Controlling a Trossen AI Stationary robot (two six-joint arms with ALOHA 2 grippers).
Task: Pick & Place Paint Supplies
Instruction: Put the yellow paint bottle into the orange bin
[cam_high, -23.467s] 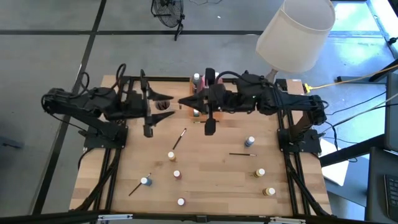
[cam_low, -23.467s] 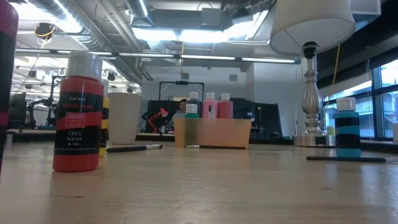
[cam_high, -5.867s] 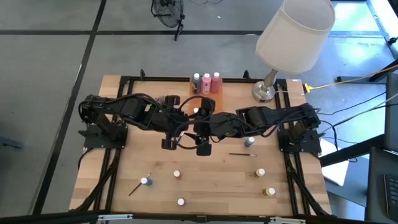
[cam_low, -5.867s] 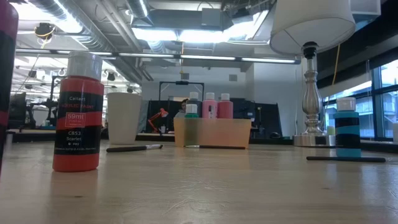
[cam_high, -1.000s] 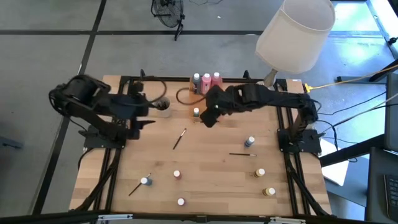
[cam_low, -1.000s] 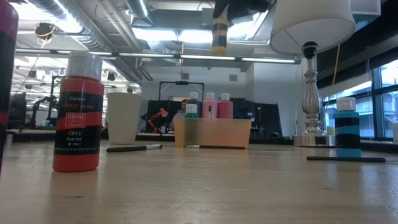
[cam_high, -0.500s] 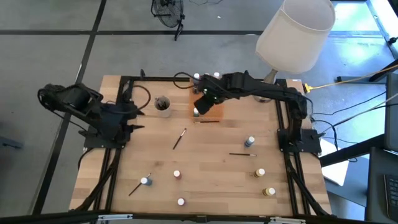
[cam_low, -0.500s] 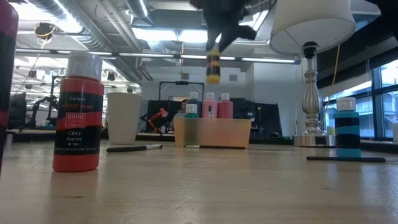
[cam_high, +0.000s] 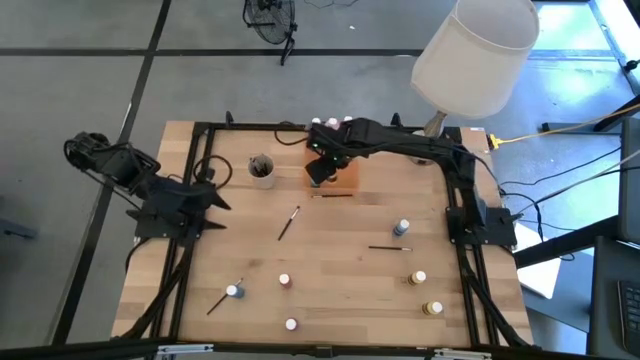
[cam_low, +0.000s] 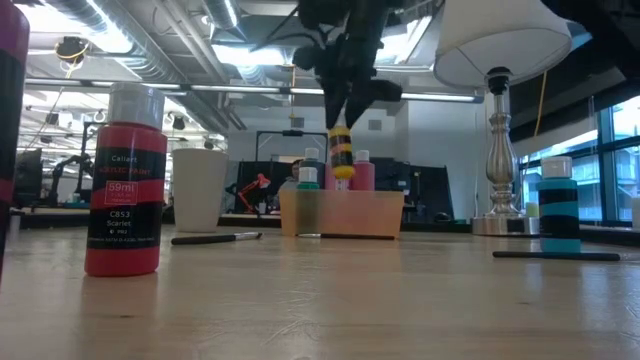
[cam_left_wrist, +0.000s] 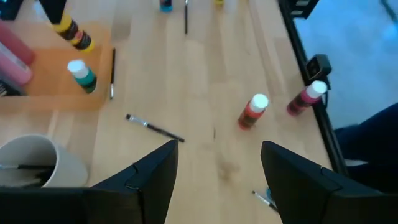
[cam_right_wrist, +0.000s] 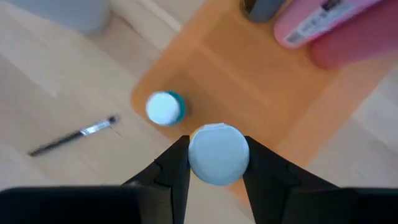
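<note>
Right pincer (cam_right_wrist: 214, 163) pinches a small yellow-and-black striped paint pot (cam_low: 341, 153) with a white cap, hanging above the translucent orange tray (cam_high: 346, 178) at the desk's (cam_high: 340, 280) far edge. Teal pot (cam_right_wrist: 165, 108) stands in the tray, pink bottles (cam_right_wrist: 336, 25) beside it. Left pincer (cam_left_wrist: 214, 167) is spread, empty, off at the desk's left side.

The held paint pot (cam_low: 341, 153) is banded yellow and black with a white cap. The tray (cam_high: 346, 180) is translucent orange; the bottles (cam_low: 361, 171) in it are pink. The near pot (cam_low: 124, 180) is red with a black label, on a pale wood tabletop (cam_high: 340, 270).
</note>
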